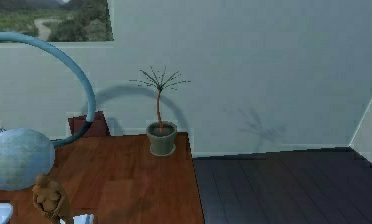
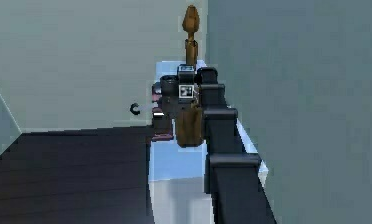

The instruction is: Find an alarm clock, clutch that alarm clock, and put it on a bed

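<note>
The dark square arm [image 2: 234, 175] is extended across a pale blue surface [image 2: 179, 190] — likely to reach its cluttered far end. Whether the pincer [image 2: 166, 93] grips anything cannot be told.

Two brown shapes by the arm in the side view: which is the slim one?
The upper brown figure, tall and narrow; the lower brown lump is squat and rounded.

walls [image 1: 274, 70] pale grey-green | floor [image 1: 284, 185] dark planks | landscape picture — forward view's top left | wooden table [image 1: 134, 175] — potted plant [image 1: 161, 135]
</note>
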